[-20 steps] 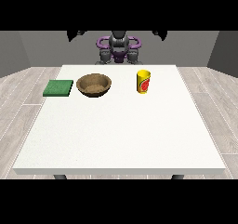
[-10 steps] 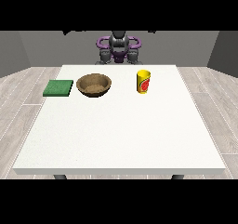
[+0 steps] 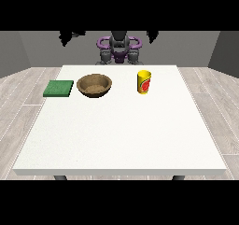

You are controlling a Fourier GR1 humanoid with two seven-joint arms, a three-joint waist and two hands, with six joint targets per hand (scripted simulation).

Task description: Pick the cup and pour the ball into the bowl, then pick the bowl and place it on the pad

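Standing untouched on the desk, the cup sits beside the bowl, pad further left. Nothing is poured or moved yet. Both robot hands are raised at the far edge; finger state unclear.

Walls: plain grey, meeting at corners behind the table
Floor: pale wood-look planks
Table: large, white, square, on dark legs
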